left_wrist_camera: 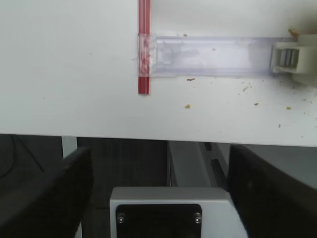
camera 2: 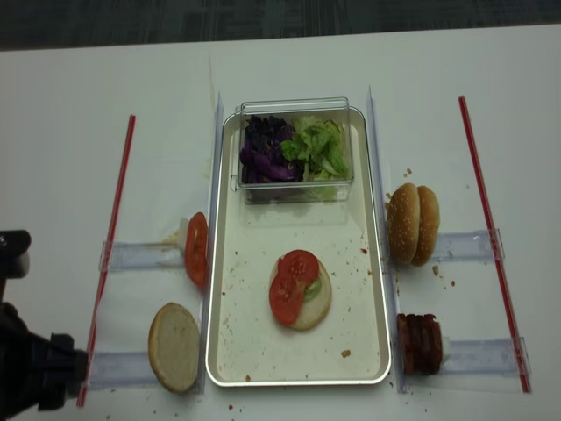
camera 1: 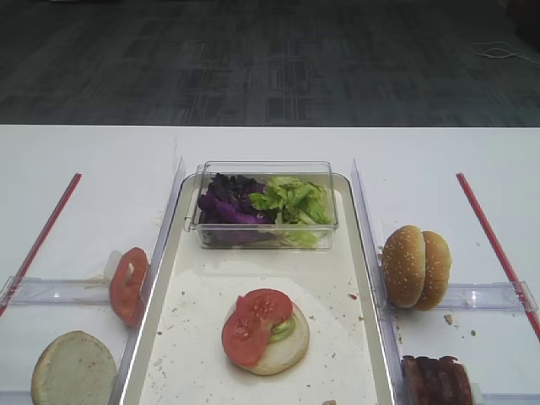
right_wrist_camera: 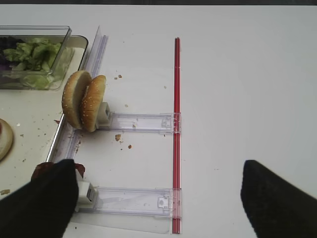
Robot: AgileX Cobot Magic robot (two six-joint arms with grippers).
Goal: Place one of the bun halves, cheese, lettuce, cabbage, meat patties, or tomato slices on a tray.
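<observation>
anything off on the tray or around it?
Mostly tidy. Crumbs speckle the tray and the table by the sesame buns. The tomato slices sit off-centre on the bun half, overhanging its left edge.

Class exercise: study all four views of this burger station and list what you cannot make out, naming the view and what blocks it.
1. Meat patties: cut off by the bottom edge of the first high view.
2. Lettuce on the tray's bun half: mostly covered by tomato slices.
3. Cabbage: cut off by the right wrist view's left edge.
4. Right end effector: finger bases run off the bottom edge.
5. Left end effector: only dark, blurred fingers show.
</observation>
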